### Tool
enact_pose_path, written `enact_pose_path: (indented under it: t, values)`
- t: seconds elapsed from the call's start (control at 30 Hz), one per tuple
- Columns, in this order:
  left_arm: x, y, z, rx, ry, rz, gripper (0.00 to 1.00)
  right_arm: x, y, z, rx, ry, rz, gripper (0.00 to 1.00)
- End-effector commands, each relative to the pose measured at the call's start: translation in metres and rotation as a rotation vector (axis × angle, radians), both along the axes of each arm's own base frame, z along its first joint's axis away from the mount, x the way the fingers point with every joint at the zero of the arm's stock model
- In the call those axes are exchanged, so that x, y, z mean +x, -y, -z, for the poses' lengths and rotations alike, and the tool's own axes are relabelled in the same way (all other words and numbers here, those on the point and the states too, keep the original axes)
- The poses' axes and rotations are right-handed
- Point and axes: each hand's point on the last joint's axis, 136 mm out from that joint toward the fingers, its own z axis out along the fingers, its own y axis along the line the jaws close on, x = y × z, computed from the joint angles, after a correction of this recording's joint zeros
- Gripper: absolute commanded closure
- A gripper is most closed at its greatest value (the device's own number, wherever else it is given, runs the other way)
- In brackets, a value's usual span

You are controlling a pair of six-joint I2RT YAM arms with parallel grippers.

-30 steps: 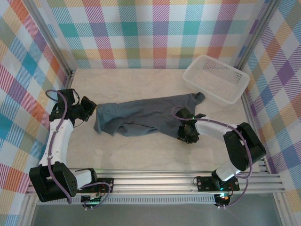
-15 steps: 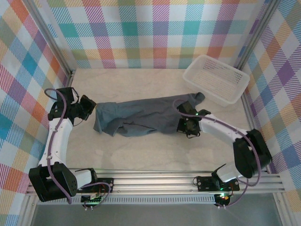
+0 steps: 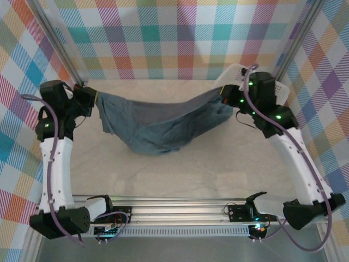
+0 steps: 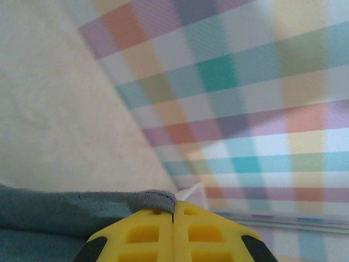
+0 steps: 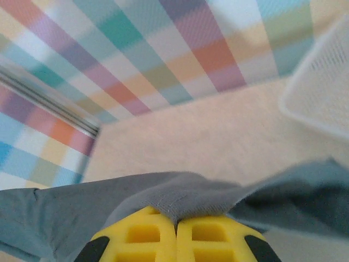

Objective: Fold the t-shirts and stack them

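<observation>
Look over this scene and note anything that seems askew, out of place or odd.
The t-shirt hangs stretched between the left pincer and right pincer, each shut on an edge. Its middle sags in uneven, bunched folds. Nothing looks spilled or damaged.

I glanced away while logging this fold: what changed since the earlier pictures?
The left gripper and right gripper, shut on the ends of the t-shirt, rose and moved toward the back, lifting it from lying partly on the table. It now hangs stretched between them, sagging in the middle. The basket stayed in the far right corner.
</observation>
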Motion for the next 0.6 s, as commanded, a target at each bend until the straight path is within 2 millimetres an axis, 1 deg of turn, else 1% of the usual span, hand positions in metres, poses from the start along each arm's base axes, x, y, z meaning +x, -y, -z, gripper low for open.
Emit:
enact_pose_path:
  t: [0.0, 0.1, 0.17, 0.23, 0.33, 0.4, 0.5, 0.57]
  values:
    - [-0.058, -0.011, -0.074, 0.032, 0.165, -0.126, 1.0, -0.036, 0.004, -0.054, 0.032, 0.142, -0.084, 1.0]
    - [-0.095, -0.018, -0.113, 0.075, 0.246, -0.204, 1.0, -0.058, 0.007, -0.086, 0.071, 0.229, -0.115, 1.0]
    - [-0.106, -0.021, -0.123, 0.086, 0.24, -0.233, 1.0, -0.065, 0.006, -0.099, 0.09, 0.255, -0.132, 1.0]
    - [-0.105, -0.021, -0.128, 0.092, 0.221, -0.229, 1.0, -0.066, 0.004, -0.105, 0.112, 0.261, -0.145, 1.0]
    - [-0.087, -0.022, -0.122, 0.082, 0.187, -0.215, 1.0, -0.053, -0.007, -0.106, 0.136, 0.25, -0.181, 1.0]
    - [-0.069, -0.024, -0.11, 0.081, 0.136, -0.208, 1.0, -0.034, -0.018, -0.097, 0.144, 0.214, -0.207, 1.0]
    - [-0.033, -0.029, -0.089, 0.088, 0.066, -0.185, 1.0, 0.005, -0.035, -0.079, 0.179, 0.156, -0.255, 1.0]
    - [-0.003, -0.034, -0.074, 0.086, 0.032, -0.166, 1.0, 0.036, -0.046, -0.066, 0.221, 0.12, -0.291, 1.0]
